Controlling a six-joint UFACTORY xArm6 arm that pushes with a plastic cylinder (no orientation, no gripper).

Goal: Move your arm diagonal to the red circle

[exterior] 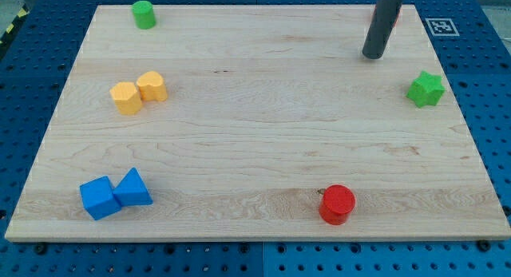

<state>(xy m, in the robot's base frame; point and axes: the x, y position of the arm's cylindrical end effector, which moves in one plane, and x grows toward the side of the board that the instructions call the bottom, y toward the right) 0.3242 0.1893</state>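
The red circle [337, 203] lies near the view's bottom edge of the wooden board [263, 117], right of centre. My tip [373, 56] touches the board near the view's top right, far above the red circle and slightly to its right. The dark rod rises from there out of the view's top. A green star [425, 89] lies to the right of my tip, a little lower. No block touches my tip.
A green cylinder [144, 13] stands at the view's top left. Two yellow blocks [125, 97] [152, 86] touch at the left. A blue cube [99, 197] and a blue triangle [132, 188] touch at the bottom left. A marker tag [441, 26] lies off the board's top right corner.
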